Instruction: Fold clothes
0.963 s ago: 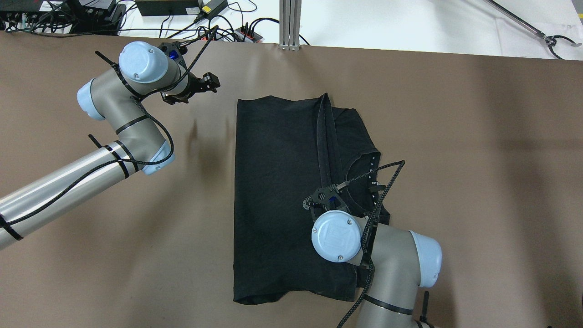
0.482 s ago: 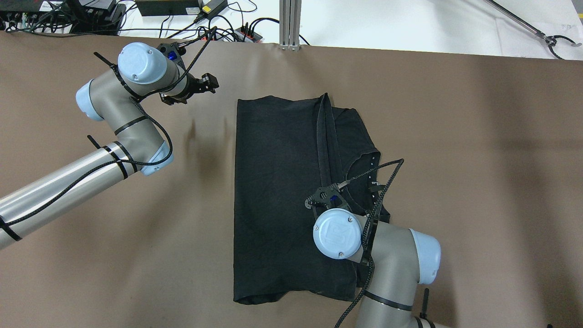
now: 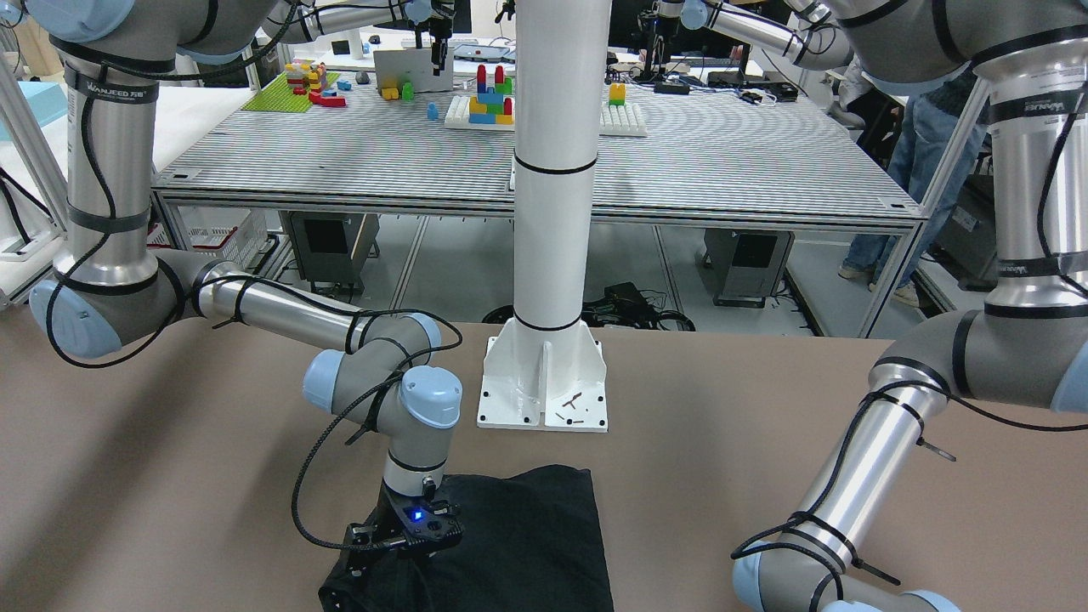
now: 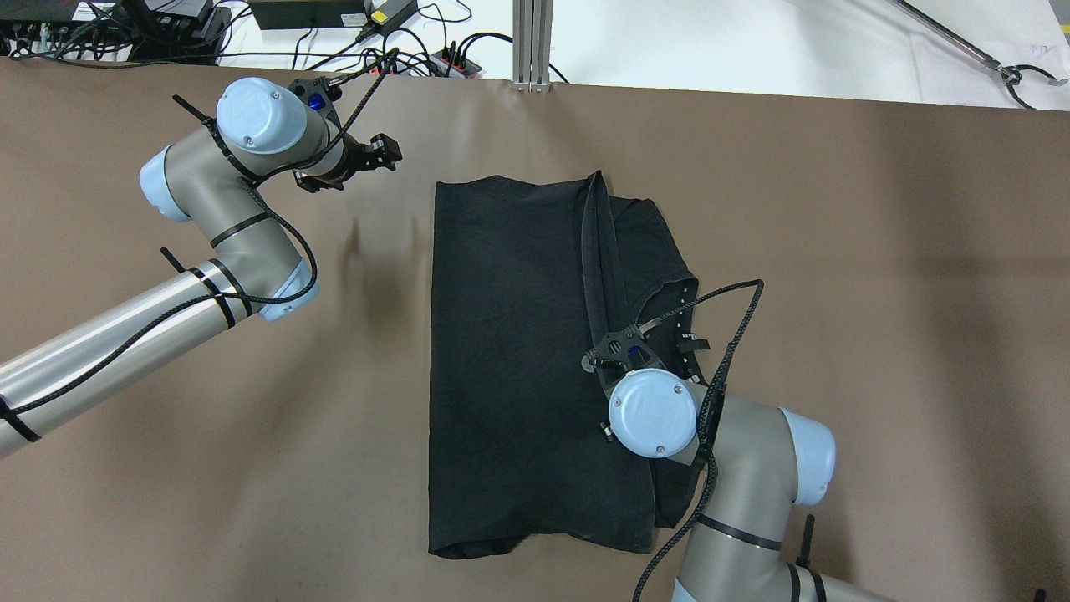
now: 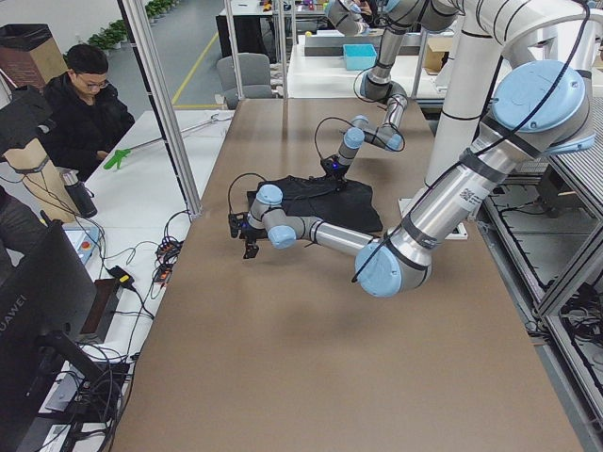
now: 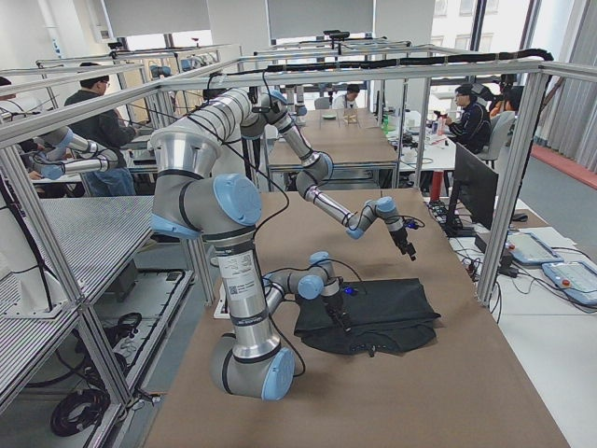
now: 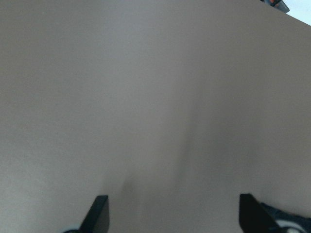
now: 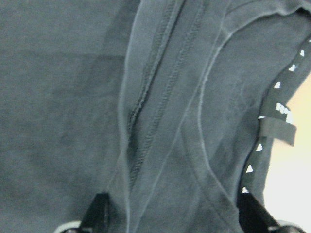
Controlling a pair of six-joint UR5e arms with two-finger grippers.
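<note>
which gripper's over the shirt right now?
The right gripper, above the black shirt near its collar, jaws open. The left gripper hangs over bare table off the shirt's far corner.

Shirt (image 4: 510, 359) lies flat mid-table (image 4: 878, 293). Its seam (image 4: 598, 251) runs front to back, right of centre, with the collar (image 4: 669, 293) right of that. My right gripper (image 8: 175, 219) hangs over seam and collar. My left gripper (image 4: 386, 152) is over bare table, beyond the shirt's far-left corner.
</note>
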